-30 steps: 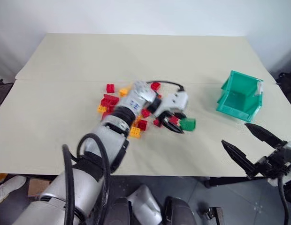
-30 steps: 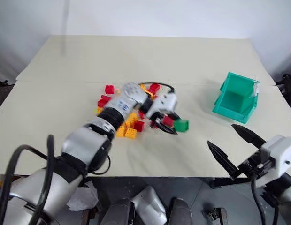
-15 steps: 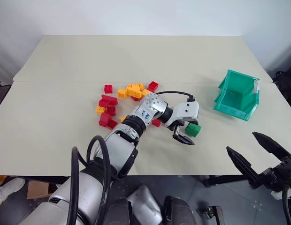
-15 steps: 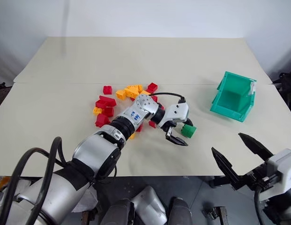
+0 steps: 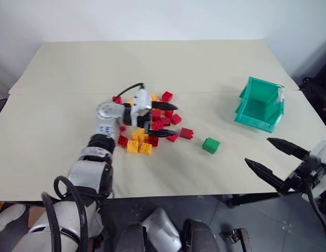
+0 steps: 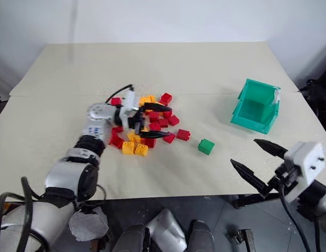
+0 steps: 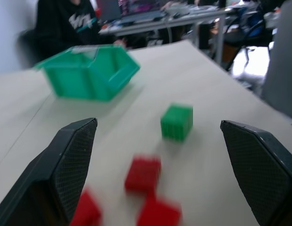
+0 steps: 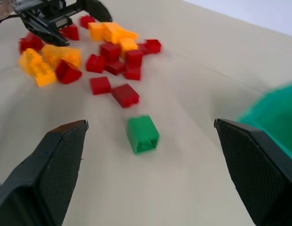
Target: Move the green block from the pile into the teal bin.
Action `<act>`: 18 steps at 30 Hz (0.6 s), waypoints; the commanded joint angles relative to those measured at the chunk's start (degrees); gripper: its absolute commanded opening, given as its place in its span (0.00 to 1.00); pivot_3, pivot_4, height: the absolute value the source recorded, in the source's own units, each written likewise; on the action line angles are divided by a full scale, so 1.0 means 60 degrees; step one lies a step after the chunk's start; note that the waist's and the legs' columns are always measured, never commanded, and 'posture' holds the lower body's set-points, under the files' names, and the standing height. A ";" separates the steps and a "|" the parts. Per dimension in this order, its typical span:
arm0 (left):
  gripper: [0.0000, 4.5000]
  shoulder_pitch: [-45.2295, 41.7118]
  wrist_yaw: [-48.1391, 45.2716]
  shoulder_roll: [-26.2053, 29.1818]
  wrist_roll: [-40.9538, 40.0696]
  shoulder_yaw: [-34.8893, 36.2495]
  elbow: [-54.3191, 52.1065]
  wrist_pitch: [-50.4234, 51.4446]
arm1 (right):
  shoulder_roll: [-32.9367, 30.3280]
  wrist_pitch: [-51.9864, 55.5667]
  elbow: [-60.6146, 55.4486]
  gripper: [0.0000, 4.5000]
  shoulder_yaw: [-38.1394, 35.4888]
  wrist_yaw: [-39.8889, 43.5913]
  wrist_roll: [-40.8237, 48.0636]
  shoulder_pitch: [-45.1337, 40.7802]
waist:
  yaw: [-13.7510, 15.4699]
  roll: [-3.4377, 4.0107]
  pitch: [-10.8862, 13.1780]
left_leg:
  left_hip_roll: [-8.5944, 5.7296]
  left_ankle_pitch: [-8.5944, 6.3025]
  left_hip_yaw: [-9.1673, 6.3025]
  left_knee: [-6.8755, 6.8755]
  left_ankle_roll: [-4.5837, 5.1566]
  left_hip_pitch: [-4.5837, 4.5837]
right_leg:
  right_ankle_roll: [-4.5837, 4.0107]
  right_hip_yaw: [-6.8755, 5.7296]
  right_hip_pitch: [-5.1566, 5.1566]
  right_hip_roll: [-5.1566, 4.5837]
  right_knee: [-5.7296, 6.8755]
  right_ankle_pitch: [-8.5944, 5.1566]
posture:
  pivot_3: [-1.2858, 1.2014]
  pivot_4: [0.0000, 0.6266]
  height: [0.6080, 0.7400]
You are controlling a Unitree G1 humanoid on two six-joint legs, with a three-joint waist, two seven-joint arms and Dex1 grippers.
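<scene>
The right gripper (image 6: 257,160) hangs near the worktop's (image 5: 68,68) front right edge, its two black fingers spread wide and holding nothing. Just ahead of it, toward the worktop's middle, the green block (image 5: 210,145) sits alone on the bare surface, lying on its side, touching no other brick. Beyond the block from this gripper lies the pile (image 5: 152,126) of red and yellow bricks, and over that pile hovers the left gripper (image 5: 160,119), also spread wide and empty, pointing across toward the block. The teal bin (image 5: 259,104) stands farther along the worktop from the right gripper, off to the block's far right, well apart from it, with its open mouth upward and its slanted front turned toward the robot.

The block looks like hard moulded plastic: probably very light, rigid, and a little slick on its smooth side walls, so it could skid or tip if nudged from one side only. The best hold would seem to be across two opposite flat walls, low on the body and clear of the studs, with both fingers meeting it together. Being so light, it should need only a gentle squeeze.
</scene>
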 commanded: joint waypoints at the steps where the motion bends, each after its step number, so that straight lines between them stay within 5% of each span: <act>1: 0.99 0.1006 0.0099 0.0899 -0.0802 0.0444 -0.2034 0.0989 | -0.0623 0.0348 0.0924 1.00 0.1096 0.0457 -0.0432 -0.1284 | 0.0012 -0.0002 0.0001 | 0.0002 0.0000 -0.0004 0.0003 0.0000 -0.0002 | 0.0001 -0.0003 -0.0002 0.0000 0.0006 0.0001 | 0.52 0.24 1.00; 9: 0.99 0.5195 0.1250 0.2627 -0.2218 0.1170 -0.7398 0.3957 | -0.0979 0.1643 0.3224 1.00 0.4218 0.1269 -0.1610 -0.4841 | -0.0009 -0.0002 0.0002 | 0.0003 0.0000 -0.0031 0.0008 -0.0001 -0.0016 | 0.0005 -0.0015 -0.0006 -0.0003 0.0016 0.0004 | 0.52 0.24 1.00; 18: 0.99 0.7411 0.2522 0.2888 -0.3080 0.1348 -0.9947 0.5295 | -0.0173 0.1522 0.5166 1.00 0.5967 0.1599 -0.3273 -0.6492 | 0.0090 -0.0001 0.0002 | 0.0005 -0.0001 -0.0027 0.0024 -0.0002 -0.0020 | 0.0004 -0.0014 -0.0004 -0.0003 0.0019 0.0005 | 0.52 0.24 1.00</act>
